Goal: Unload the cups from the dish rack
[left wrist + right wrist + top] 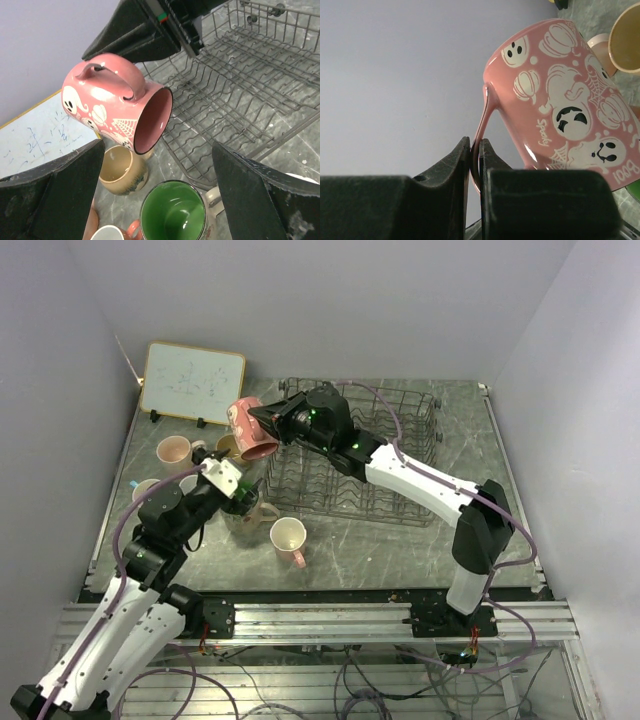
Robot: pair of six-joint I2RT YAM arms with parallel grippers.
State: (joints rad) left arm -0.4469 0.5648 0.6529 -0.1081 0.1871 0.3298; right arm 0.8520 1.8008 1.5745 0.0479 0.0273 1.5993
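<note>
The right tool (474, 150) is pinched shut on the thin handle of a pink mug (560, 100), which hangs tipped on its side in the air just off the left end of the dish rack (420, 405). White ghosts, pumpkins and cobwebs cover the mug, with the words "Spooky" and "Boo!" among them. The left tool (238, 495) is spread wide and grips nothing, poised over a mug with a green inside (172, 212). A tan mug (120, 170) stands beside it on the worktop (400, 550). A cream mug (288, 537) sits apart, nearer the arms. The whiteboard (192, 382) carries blue scribbles too faint to read.
</note>
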